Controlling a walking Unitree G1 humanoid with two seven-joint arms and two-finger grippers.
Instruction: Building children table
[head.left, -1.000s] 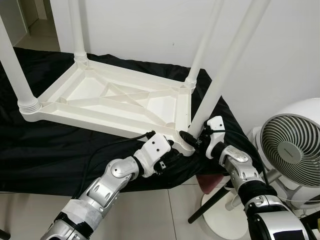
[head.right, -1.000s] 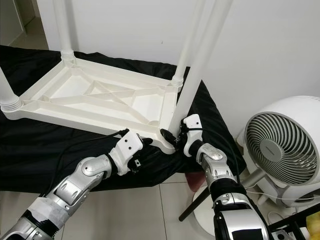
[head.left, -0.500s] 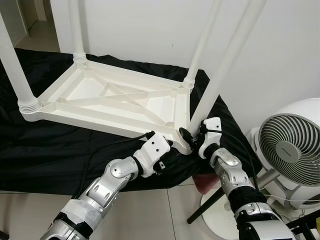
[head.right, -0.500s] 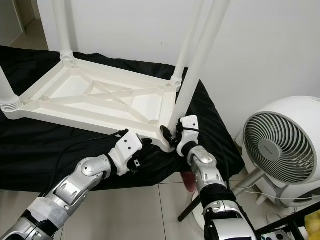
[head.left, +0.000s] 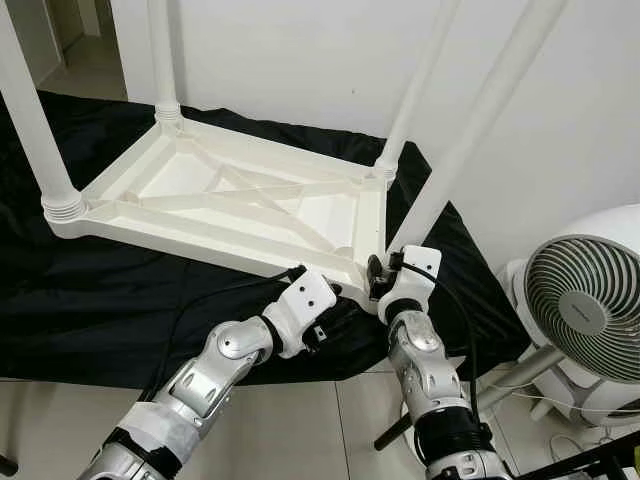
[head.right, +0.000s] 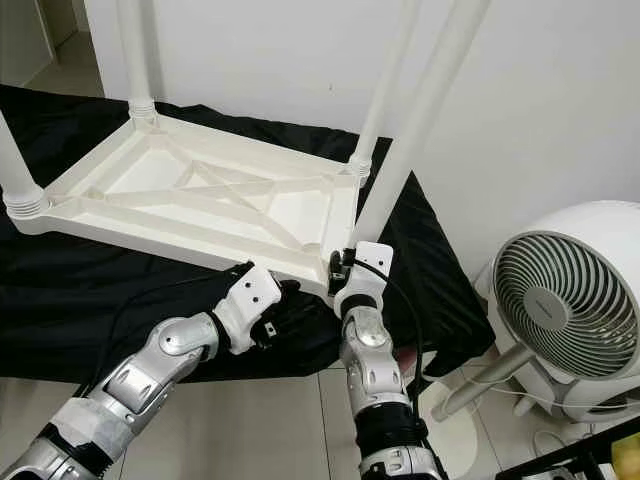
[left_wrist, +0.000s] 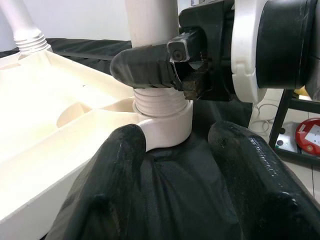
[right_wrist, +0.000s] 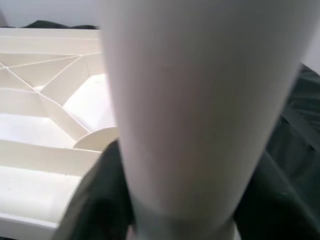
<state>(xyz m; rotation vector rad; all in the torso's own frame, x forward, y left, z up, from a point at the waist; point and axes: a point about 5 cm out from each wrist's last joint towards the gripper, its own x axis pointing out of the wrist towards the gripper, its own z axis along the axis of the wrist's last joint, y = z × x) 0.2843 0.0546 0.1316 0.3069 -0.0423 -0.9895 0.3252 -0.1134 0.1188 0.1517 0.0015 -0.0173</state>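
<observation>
On the black cloth (head.left: 120, 300) lies the upturned white table top (head.left: 230, 215), three legs standing in its corners. At the near corner socket (left_wrist: 167, 122), my right gripper (left_wrist: 165, 70) has its fingers clamped around the base of the fourth leg (head.left: 470, 130), which stands tilted in the socket. My left gripper (left_wrist: 200, 165) rests beside that corner, fingers spread apart, holding nothing.
</observation>
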